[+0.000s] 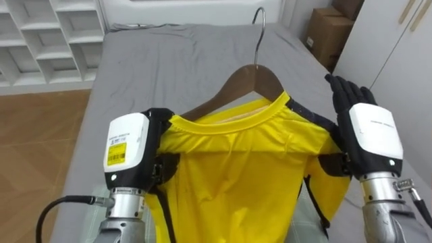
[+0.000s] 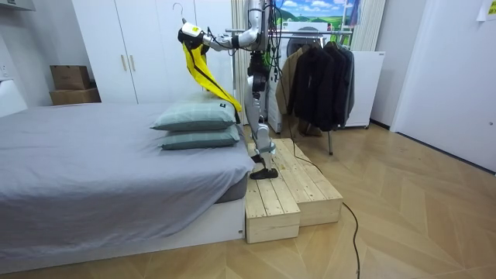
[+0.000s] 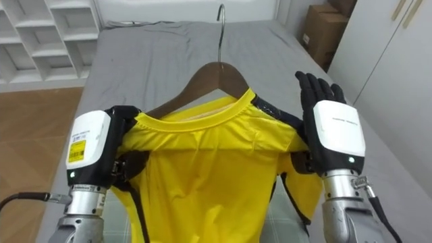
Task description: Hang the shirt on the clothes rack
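a yellow shirt (image 1: 236,169) hangs on a wooden hanger (image 1: 253,75), and the robot holds it up in front of itself with both arms raised and stretched forward. the hanger's metal hook points up and away from the robot. the left hand (image 1: 128,148) sits at the hanger's left end with its white back turned to the camera, pressed into the shirt's shoulder. the cloth covers that hand's far side, so i cannot tell whether it grips. the right hand (image 1: 368,128) stands upright at the hanger's right end, open, with straight fingers (image 1: 344,91) pointing up and the palm laid flat against the shirt's other shoulder. below the hanger lies a grey bed (image 1: 169,61). white shelves (image 1: 40,40) stand beyond the hanger on its left and a cardboard box (image 1: 327,34) on its right. in the room view the robot stands upright on a wooden platform (image 2: 287,194), with the hanger held high over two pillows (image 2: 198,116). a clothes rack (image 2: 318,74) of dark jackets stands behind the robot, on the far side from the hanger.
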### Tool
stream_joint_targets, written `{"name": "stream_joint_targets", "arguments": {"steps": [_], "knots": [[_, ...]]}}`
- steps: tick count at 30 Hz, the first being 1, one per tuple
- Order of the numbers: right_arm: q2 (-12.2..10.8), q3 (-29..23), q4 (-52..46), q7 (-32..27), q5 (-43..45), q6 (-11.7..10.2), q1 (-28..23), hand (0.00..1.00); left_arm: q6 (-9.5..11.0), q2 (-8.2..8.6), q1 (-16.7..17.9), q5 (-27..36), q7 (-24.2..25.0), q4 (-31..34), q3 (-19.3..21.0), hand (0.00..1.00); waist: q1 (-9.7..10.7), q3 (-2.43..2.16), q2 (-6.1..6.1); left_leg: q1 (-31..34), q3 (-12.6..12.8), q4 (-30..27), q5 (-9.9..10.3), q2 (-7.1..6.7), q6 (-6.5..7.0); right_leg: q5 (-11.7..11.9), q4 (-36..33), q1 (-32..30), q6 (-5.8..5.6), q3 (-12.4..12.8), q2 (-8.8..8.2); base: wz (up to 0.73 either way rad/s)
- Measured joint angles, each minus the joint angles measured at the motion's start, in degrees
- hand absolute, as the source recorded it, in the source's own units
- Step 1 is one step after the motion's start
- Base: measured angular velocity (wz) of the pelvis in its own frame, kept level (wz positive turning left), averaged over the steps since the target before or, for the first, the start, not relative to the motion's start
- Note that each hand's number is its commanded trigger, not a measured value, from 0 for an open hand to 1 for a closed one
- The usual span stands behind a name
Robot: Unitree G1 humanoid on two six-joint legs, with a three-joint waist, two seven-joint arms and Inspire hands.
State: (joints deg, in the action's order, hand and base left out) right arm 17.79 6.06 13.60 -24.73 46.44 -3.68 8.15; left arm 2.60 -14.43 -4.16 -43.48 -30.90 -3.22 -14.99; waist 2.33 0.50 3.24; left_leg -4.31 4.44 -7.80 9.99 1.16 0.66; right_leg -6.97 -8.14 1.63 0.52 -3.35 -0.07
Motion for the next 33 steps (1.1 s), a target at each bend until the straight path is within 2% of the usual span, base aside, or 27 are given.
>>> {"name": "stream_joint_targets", "arguments": {"steps": [8, 12, 21, 24, 33], "knots": [[0.0, 0.3, 1.4, 3.5, -1.2, 0.1, 0.1, 0.0, 0.0, -0.24, -0.9, -2.8, 0.0, 0.0, 0.3, 1.0, -1.3, 0.05, 0.23, 0.6, 0.0, 0.0, 0.0, 0.07, 0.0, 0.0, -0.6, -0.9, 0.01, -0.1, 0.01, 0.0], [0.1, 1.6, 1.4, 7.4, -1.4, 0.6, 0.2, 0.0, 0.0, -0.42, -0.9, -5.7, 0.2, 0.0, 0.8, 1.0, -1.4, 0.1, 0.34, 0.6, 0.0, 0.0, 0.0, 0.06, 0.0, 0.0, -0.6, -0.9, 0.01, -0.1, -0.01, 0.0], [0.1, 1.8, 1.2, 15.5, -2.1, 1.8, 0.2, 0.0, -0.1, -1.36, -0.9, -8.0, 0.2, 0.0, 1.5, 1.0, -1.7, 0.12, 0.42, 0.8, -0.7, -0.1, 0.0, 0.06, 0.0, 0.0, -0.7, -0.9, 0.01, -0.9, -0.07, 0.03], [0.9, 2.5, 1.3, 16.7, -2.9, 1.8, 0.2, 0.0, 0.0, -1.97, -1.0, -8.0, 0.2, 0.1, 1.5, 1.0, -2.2, 0.11, 0.44, 0.9, -0.7, -0.1, 0.0, 0.04, 0.0, 0.0, -0.6, -0.9, 0.01, -1.0, -0.09, 0.0], [1.2, 3.4, 1.3, 17.5, -1.7, 1.9, 0.2, 0.0, 0.0, -1.67, -1.0, -8.0, 0.2, 0.6, 1.5, 1.0, -2.6, 0.1, 0.64, 1.4, -1.3, -0.8, 0.0, -0.13, 0.0, 0.0, -0.6, -0.9, 0.0, -1.6, -0.39, 0.03]]}}
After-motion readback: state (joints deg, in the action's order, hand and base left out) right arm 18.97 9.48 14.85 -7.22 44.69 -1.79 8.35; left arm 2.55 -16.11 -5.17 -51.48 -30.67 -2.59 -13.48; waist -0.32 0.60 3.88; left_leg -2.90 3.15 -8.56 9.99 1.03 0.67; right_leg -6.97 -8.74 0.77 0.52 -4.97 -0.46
